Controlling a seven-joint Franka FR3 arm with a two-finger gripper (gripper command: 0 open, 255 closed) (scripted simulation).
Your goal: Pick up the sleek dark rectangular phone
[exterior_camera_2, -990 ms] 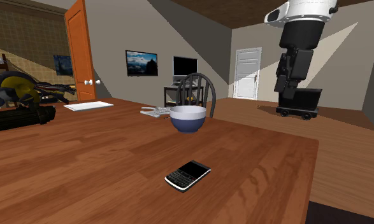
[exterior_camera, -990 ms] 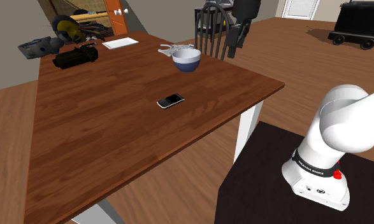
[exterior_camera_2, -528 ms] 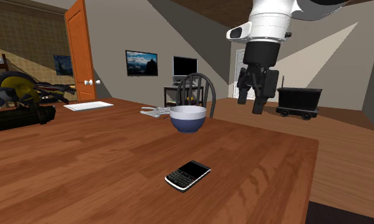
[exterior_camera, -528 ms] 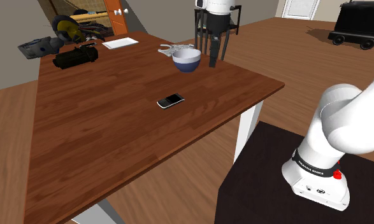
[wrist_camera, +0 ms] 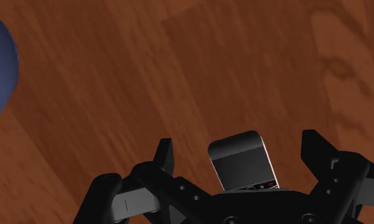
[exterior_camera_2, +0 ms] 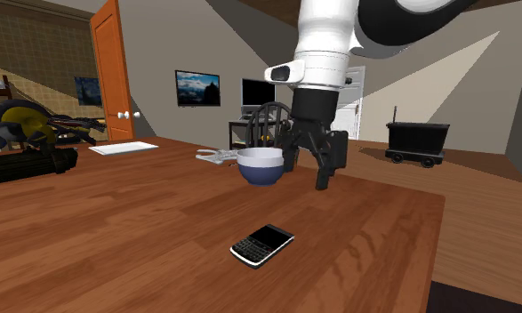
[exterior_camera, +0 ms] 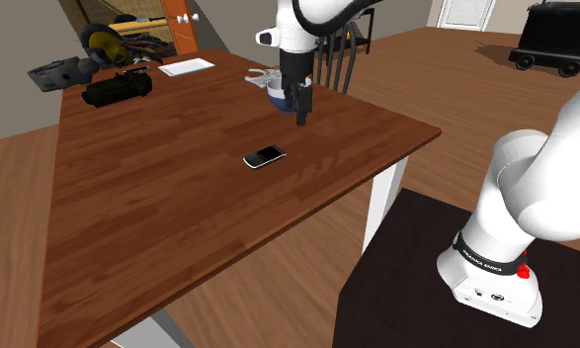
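Slim black rectangular phone (exterior_camera: 265,155): mid-frame on brown wooden desk (exterior_camera: 159,198), ungrasped. Black tool (exterior_camera: 298,111): spread, clear of it; descent, grasp, lift pending.

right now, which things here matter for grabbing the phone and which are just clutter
For the job: dark phone, open gripper, table.
Lying about: blue-and-white bowl, black bag, flat white sheet.

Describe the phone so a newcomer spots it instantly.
Find the long brown wooden table, then the blue bowl on it. In the second exterior view the phone lies flat on bare wood nearer the camera than that bowl: a small black slab with a silver rim, touching nothing else.
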